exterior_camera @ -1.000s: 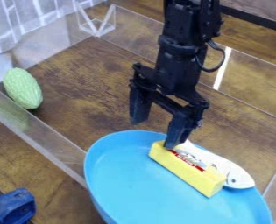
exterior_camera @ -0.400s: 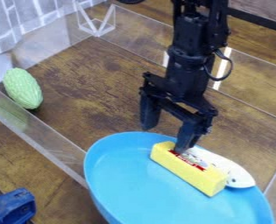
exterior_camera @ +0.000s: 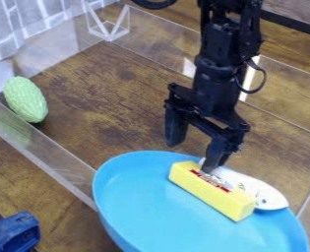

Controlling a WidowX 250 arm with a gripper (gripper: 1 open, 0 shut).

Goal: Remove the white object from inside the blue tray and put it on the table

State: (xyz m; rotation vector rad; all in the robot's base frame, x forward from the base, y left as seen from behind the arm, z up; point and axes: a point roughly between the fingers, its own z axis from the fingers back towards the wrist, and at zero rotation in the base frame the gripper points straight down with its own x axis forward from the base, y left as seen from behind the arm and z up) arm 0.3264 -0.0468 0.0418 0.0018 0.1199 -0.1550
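A blue tray (exterior_camera: 157,212) fills the lower right of the camera view. Inside it lies a white flat object (exterior_camera: 260,195) near the right rim, partly under a yellow block (exterior_camera: 210,190) with a red-marked strip on top. My black gripper (exterior_camera: 201,146) points straight down over the tray's back edge, just above the yellow block's far end. Its two fingers are spread open with nothing between them. One fingertip (exterior_camera: 219,160) hangs close above the block; I cannot tell if it touches.
The tray sits on a dark wooden table (exterior_camera: 104,89). A green textured oblong object (exterior_camera: 26,99) lies at the left, behind a clear plastic wall (exterior_camera: 45,148). A blue object (exterior_camera: 10,236) shows at the bottom left corner.
The gripper has shifted right and lower, toward the yellow block and white object. Its fingers stayed open.
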